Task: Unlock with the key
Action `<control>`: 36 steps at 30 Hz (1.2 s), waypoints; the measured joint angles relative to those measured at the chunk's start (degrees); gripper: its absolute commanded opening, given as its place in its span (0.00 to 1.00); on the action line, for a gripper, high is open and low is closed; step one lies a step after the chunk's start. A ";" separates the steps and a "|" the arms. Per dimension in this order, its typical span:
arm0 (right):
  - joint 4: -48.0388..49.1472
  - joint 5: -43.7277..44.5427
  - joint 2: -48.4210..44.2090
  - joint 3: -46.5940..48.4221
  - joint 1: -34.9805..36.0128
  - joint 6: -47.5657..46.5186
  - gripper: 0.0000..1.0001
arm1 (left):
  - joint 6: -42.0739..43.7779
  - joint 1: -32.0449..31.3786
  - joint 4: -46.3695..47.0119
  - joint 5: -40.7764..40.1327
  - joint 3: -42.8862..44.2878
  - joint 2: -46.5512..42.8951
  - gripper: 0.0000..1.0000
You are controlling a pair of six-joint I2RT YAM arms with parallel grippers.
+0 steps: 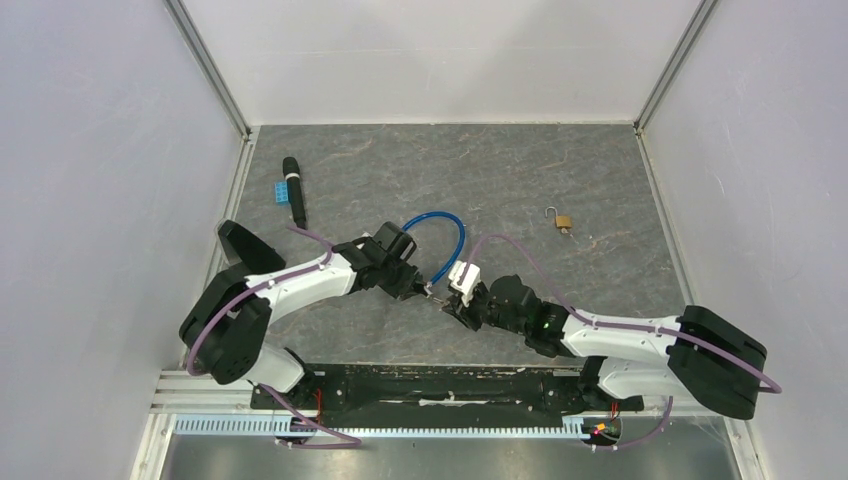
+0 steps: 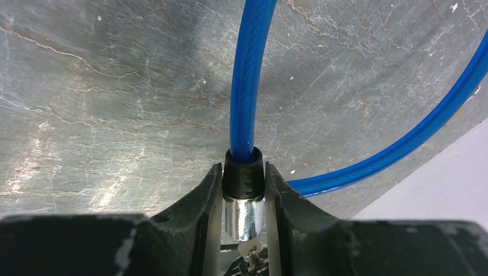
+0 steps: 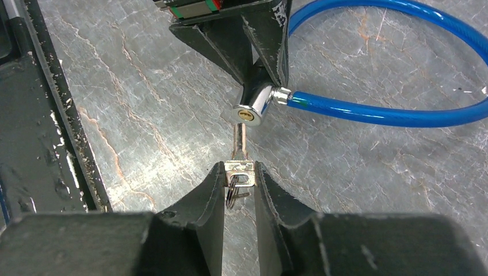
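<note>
The cable lock (image 1: 460,238) is a blue plastic-sheathed loop that ends in a black collar (image 2: 243,172) and a chrome lock barrel (image 3: 256,106) with a brass-coloured keyway. It lies near the centre of the table (image 1: 520,160), with the loop extending toward 12 o'clock. The left tool (image 1: 420,285) comes in from 9 o'clock and is closed on the collar. The key (image 3: 238,144) is silver with a small ring at its head. The right tool (image 1: 452,305) comes in from 4 o'clock and is clamped on the key head.

The left wrist view shows both fingers (image 2: 210,195) pressed against the collar, with the barrel between them and the cable rising to 12 o'clock. Only the right wrist view shows the keyway face. There the key blade points to 12 o'clock with its tip at the barrel's lower rim. Whether the tip has entered the keyway cannot be told.

Only the top view shows the rest of the table. A black microphone (image 1: 293,190) and a blue block (image 1: 284,189) touch each other at 10 o'clock, and a small brass padlock (image 1: 563,221) sits at 2 o'clock. The table surface is grey, stone-veined and scratched. White wall panels (image 1: 440,50) on aluminium posts enclose it.
</note>
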 measured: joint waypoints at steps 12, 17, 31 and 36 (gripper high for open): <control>-0.57 0.72 3.26 1.27 0.00 2.14 0.00 | -0.02 -0.72 0.55 0.04 0.74 0.87 0.02; -0.68 2.23 3.26 1.27 0.00 2.45 0.00 | -0.07 -0.94 0.74 0.04 0.79 0.94 0.02; -0.33 3.91 3.23 1.25 0.00 2.82 0.00 | -1.11 -1.25 0.87 0.02 1.42 1.01 0.02; 0.11 3.89 3.08 1.22 0.00 2.82 0.00 | -1.27 -1.25 0.92 0.00 1.44 1.25 0.02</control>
